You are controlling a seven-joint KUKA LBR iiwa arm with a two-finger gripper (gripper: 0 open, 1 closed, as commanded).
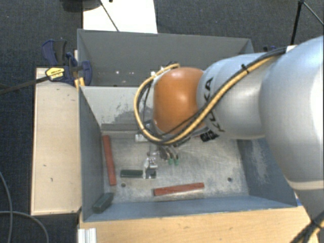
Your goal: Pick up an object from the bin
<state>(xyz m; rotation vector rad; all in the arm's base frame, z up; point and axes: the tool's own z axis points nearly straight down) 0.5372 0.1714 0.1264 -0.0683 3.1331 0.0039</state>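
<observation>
1. While my fingers [151,173] hang low over the floor of the bin [238,206], a little left of its middle, I cannot tell whether they are released or clenched. I see no thing in them.
2. The nearest thing is a small dark flat piece [131,173] on the floor just beside me, toward the bin's left wall. I judge it the likeliest pick.
3. Farther off lie a reddish-brown stick [107,161] along the left wall, a second reddish-brown stick [178,189] near the front wall, and a dark grey block [103,201] in the front-left corner.
4. What could go wrong:
   - The dark piece is thin and lies flat, so I could close above it and come up with nothing, or scrape the metal floor.
   - Coming down off-centre could shove it toward the left wall.
   - My orange cover [174,103] and its cables hide much of the floor beneath me, so alignment is hard to judge.
5. The only writing I can read is KUKA on my arm [253,95], partly crossed by a cable. The things in the bin show no labels.
</observation>
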